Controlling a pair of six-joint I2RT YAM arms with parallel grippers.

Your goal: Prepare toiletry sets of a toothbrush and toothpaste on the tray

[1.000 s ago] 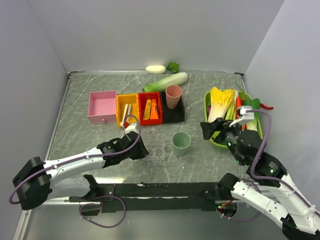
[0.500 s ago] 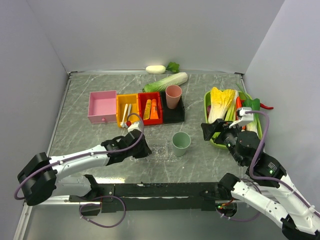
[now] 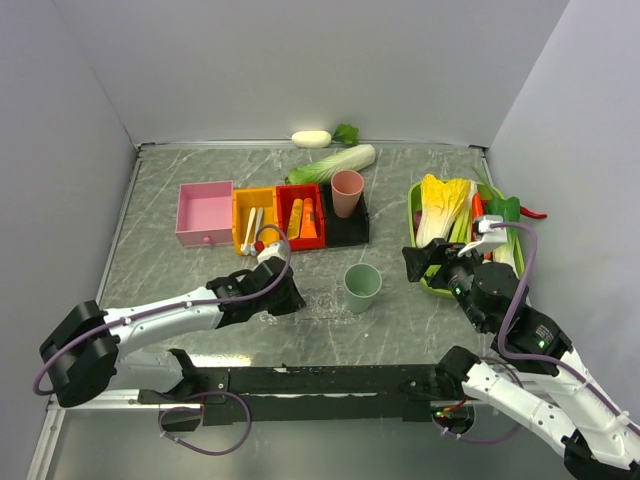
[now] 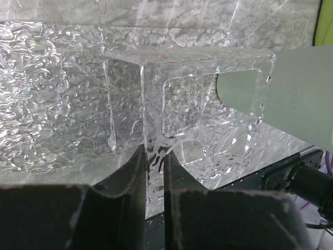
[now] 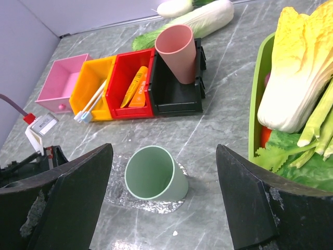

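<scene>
L gripper nudged rt vs 1 s ago, clamped on wall of clear bumpy-textured rectangular tray; R gripper spread wide, empty.

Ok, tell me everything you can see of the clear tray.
The tray is clear and plastic-looking, rippled and speckled all over. It is a shallow rectangle with low walls; one wall has a rounded handle cutout. Nothing of the sets lies in it. It sits on the grey marbled table. The left tool is shut on its near wall, a finger on each side. The green cup is at its far end; whether it stands on the tray or beside it is unclear.
</scene>
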